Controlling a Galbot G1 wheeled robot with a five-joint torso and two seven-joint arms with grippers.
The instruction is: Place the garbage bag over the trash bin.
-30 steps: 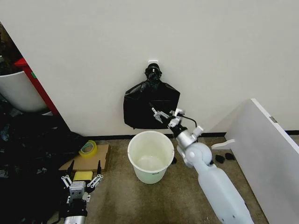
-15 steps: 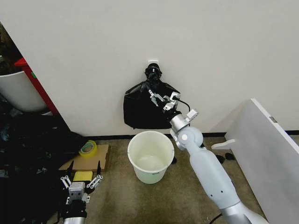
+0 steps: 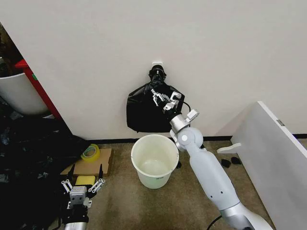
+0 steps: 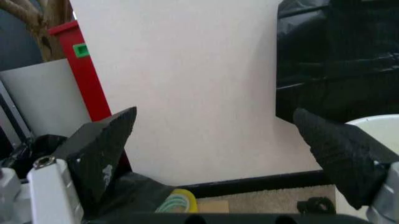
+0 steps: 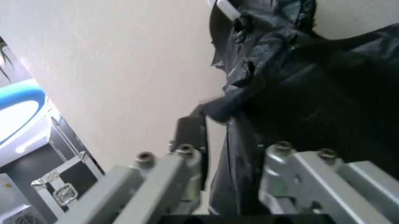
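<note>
The trash bin (image 3: pixel 154 160), a round white bucket, stands open on the floor by the wall; its rim also shows in the left wrist view (image 4: pixel 381 124). Above it a flat black bundle of bags (image 3: pixel 143 114) hangs from a wall hook by its knotted top. The garbage bag itself is hidden; no single bag stands apart from the bundle. My right gripper (image 3: pixel 162 98) is closing, raised against the bundle's upper part just below the knot. In the right wrist view crinkled black plastic (image 5: pixel 324 93) lies between its closing fingers (image 5: pixel 187 140). My left gripper (image 3: pixel 82 188) waits open, well above the floor.
A yellow tape roll (image 3: pixel 89 152) lies on a cardboard sheet (image 3: pixel 96 166) left of the bin. A heap of rumpled black plastic (image 3: pixel 29 143) and a white tub with a red edge (image 3: pixel 19 93) fill the left side. A white panel (image 3: pixel 273 158) leans at the right.
My right arm has risen and swung left, carrying its gripper from in front of the bundle's lower part up onto the bundle's upper part. The left arm has stayed put.
</note>
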